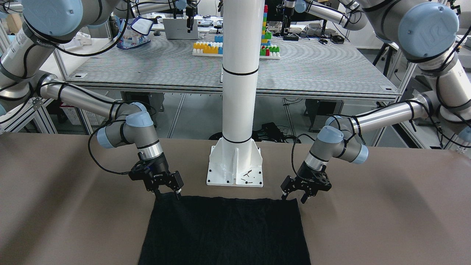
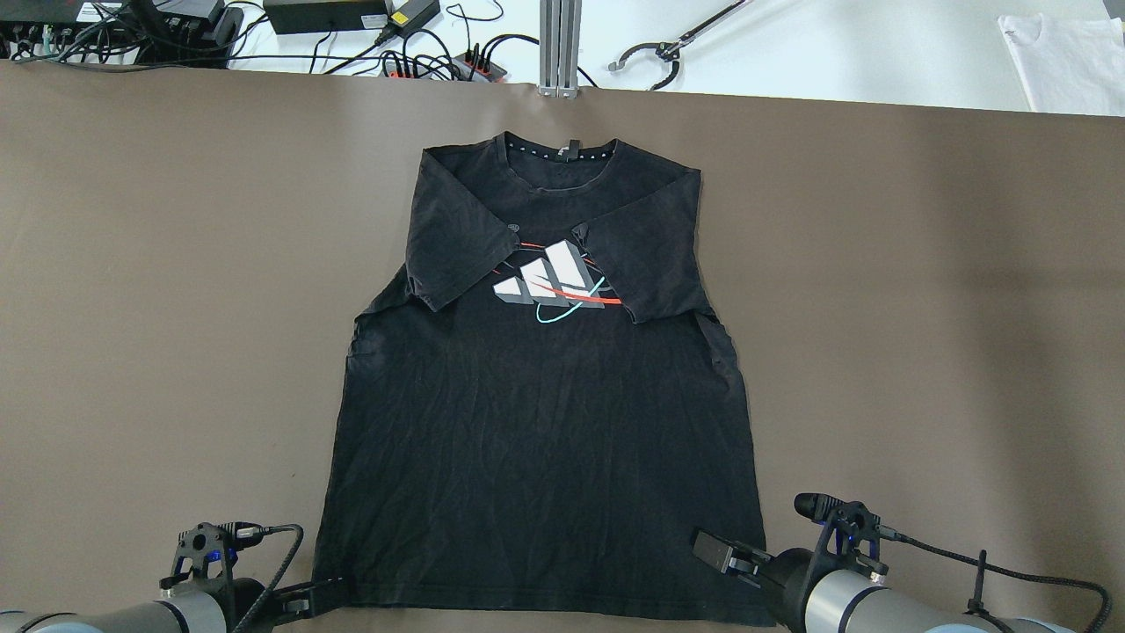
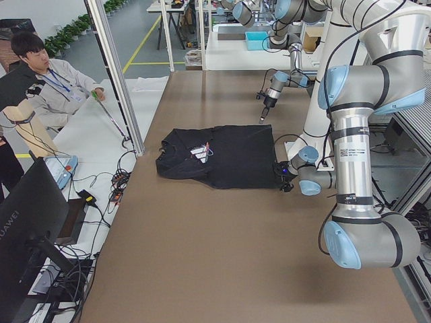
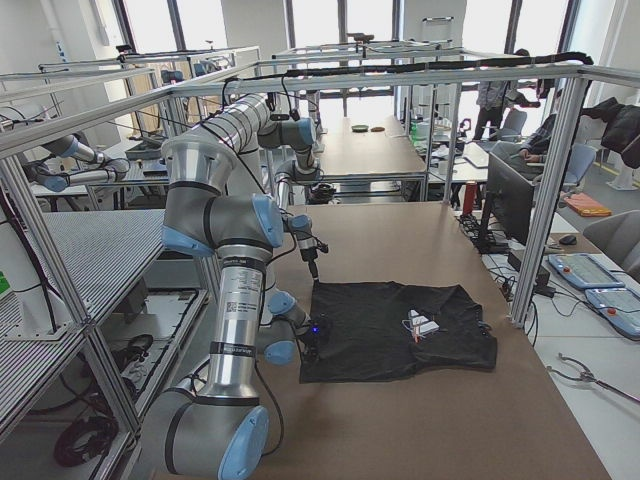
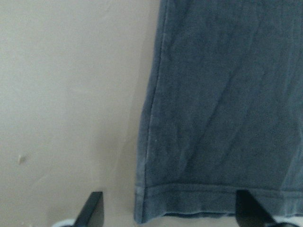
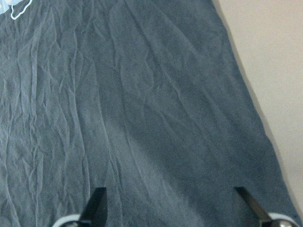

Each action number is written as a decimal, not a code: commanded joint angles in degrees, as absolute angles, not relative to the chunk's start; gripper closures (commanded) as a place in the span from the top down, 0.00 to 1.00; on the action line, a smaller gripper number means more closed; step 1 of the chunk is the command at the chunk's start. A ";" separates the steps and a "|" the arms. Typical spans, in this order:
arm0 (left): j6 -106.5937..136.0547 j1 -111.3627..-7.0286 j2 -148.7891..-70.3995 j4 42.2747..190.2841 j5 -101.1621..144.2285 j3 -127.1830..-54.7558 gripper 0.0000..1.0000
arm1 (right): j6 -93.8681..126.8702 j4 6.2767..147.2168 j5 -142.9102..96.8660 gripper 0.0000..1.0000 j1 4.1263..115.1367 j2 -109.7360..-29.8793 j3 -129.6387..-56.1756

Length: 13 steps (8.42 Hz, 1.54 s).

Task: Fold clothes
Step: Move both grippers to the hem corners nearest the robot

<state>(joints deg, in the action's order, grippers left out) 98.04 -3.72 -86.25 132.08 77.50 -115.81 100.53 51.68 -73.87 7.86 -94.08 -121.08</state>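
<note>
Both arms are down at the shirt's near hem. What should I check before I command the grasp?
1. Left pincer open: ok, jaws spread.
2. Right pincer open: ok, jaws spread.
3. Left pincer on its hem corner: ok; the wrist view shows the corner between its fingers.
4. Right pincer on its corner: not yet, it is inward of the corner; its wrist view shows no hem.
5. Shirt flat, sleeves folded in: ok, print up.
6. Fingers touching cloth: cannot tell.
</note>
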 commanded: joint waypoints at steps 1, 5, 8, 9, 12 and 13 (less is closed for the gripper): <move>97.56 -2.90 -85.87 132.01 76.82 -115.66 0.57 | 100.55 51.68 -73.83 0.94 7.82 -94.04 -121.03; 97.21 -2.11 -85.96 131.84 76.90 -115.58 0.46 | 100.55 51.68 -73.92 0.94 7.82 -94.04 -121.03; 97.12 -2.11 -85.96 131.75 76.90 -115.58 0.00 | 100.55 52.12 -74.00 0.94 7.82 -94.04 -119.28; 97.12 -2.11 -85.96 131.75 76.90 -115.58 0.00 | 100.46 52.12 -74.00 0.94 7.82 -94.13 -118.66; 97.03 -2.11 -85.96 131.75 76.90 -115.23 0.00 | 100.46 52.12 -74.62 0.93 7.56 -97.11 -118.65; 97.03 -2.11 -86.04 131.75 76.90 -115.14 0.00 | 100.46 52.03 -74.62 0.93 6.60 -98.42 -118.65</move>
<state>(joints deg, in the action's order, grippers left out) 97.04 -2.13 -85.92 131.75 76.90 -115.32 100.42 52.08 -74.51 7.64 -96.39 -118.70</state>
